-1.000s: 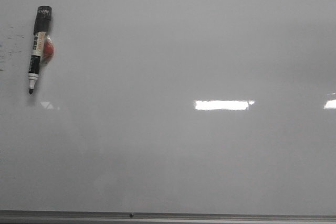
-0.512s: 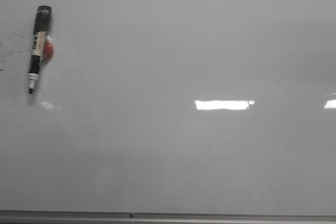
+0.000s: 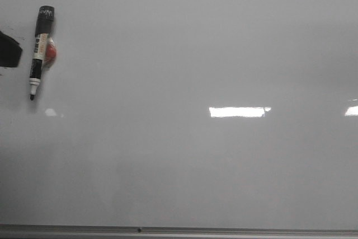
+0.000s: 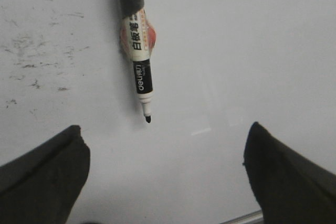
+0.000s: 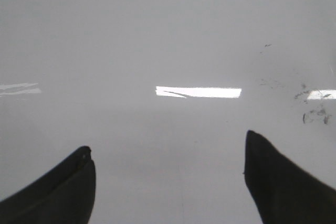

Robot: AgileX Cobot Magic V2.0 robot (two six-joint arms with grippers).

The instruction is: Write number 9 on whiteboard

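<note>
The whiteboard point(image 3: 196, 155) fills the front view, glossy grey-white with light reflections. No number 9 shows on it. A marker pen point(image 3: 39, 51) lies on the board at the left, black cap away from me, bare tip near. It also shows in the left wrist view point(image 4: 137, 51). My left gripper point(image 4: 164, 140) is open and empty, its fingers apart, just short of the pen's tip. One dark finger point(image 3: 8, 50) enters the front view at the left edge, beside the pen. My right gripper point(image 5: 168, 150) is open and empty over bare board.
A grey metal edge strip point(image 3: 179, 231) runs along the board's near side. Faint black smudges mark the board left of the pen point(image 4: 31, 61) and show in the right wrist view point(image 5: 312, 111). A small red thing point(image 3: 51, 52) sits against the pen's barrel.
The left gripper's dark finger has come into the front view at the left edge, beside the pen. The pen has not moved.
</note>
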